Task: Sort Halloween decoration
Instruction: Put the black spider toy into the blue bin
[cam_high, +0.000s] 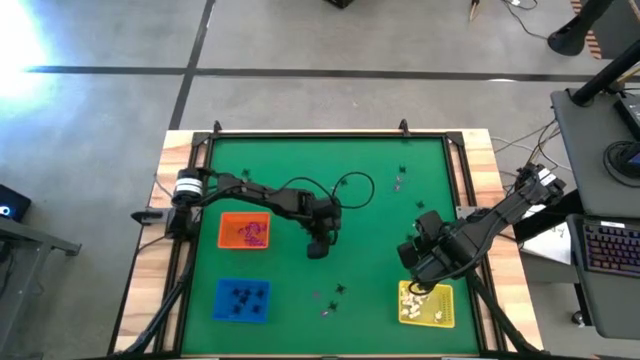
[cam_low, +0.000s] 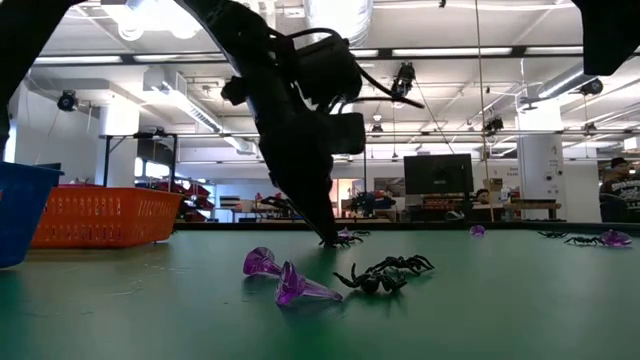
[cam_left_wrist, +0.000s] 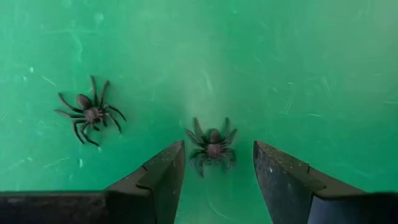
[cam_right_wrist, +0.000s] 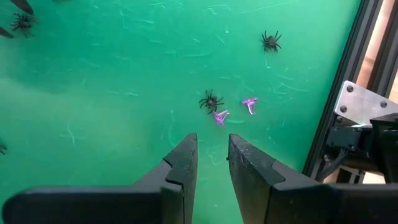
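Note:
My left gripper (cam_left_wrist: 219, 144) stands open near the middle of the green mat (cam_high: 300, 170), tilted down. A small black spider (cam_left_wrist: 212, 150) lies on the mat between its fingertips, which do not touch it. A second black spider (cam_left_wrist: 89, 114) lies beside it. In the low view the left gripper (cam_low: 330, 235) reaches down to the mat. My right gripper (cam_right_wrist: 212, 138) hangs above the mat by the yellow tray (cam_high: 427, 303), fingers a little apart with nothing between them. Below it lie a black spider (cam_right_wrist: 211, 101) and two purple trinkets (cam_right_wrist: 219, 117).
The orange tray (cam_high: 244, 231) holds purple pieces and the blue tray (cam_high: 242, 300) holds black ones, both at the left. The yellow tray holds white pieces. More trinkets lie at the far right (cam_high: 398, 180) and near the front (cam_high: 330, 298). A black frame (cam_high: 455, 170) borders the mat.

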